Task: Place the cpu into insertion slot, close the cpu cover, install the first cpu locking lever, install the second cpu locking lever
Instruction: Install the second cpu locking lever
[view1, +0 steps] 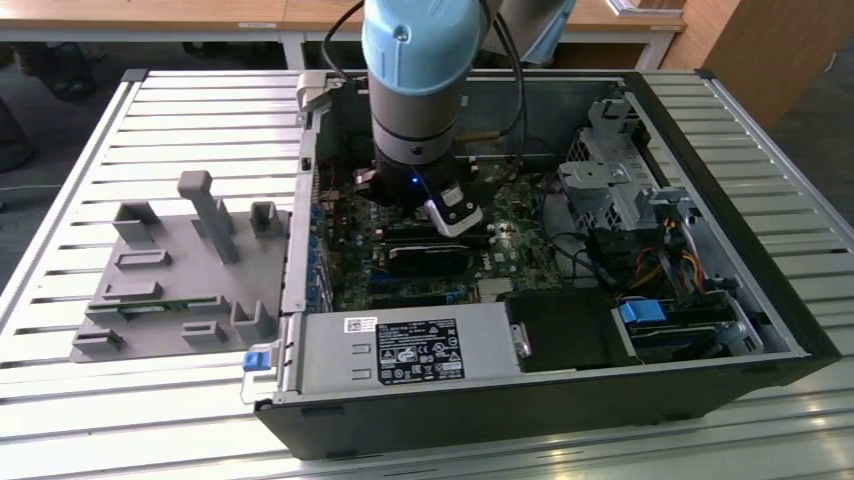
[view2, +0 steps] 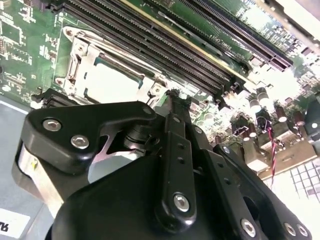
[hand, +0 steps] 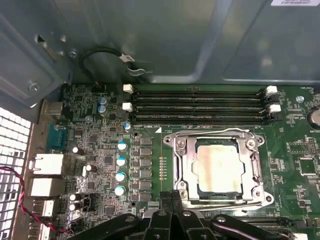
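First wrist view: cpu (hand: 220, 169) seated in insertion slot (hand: 181, 172), cpu cover (hand: 218, 134) down; thin, fragile, edge-handled. Fingers (hand: 169, 199) pinched together, empty.

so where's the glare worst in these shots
In the first wrist view the cpu top is washed pale by reflected light; in the second wrist view the cpu blooms white too, and the far corner of the board is overexposed; in the exterior view the slatted table shines brightly.

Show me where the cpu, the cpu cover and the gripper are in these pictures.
cpu (hand: 218, 169), first wrist view, middle of its pale metal top.
cpu cover (hand: 181, 167), first wrist view, one side bar of the silver frame.
gripper (hand: 172, 194), first wrist view, at its fingertips.
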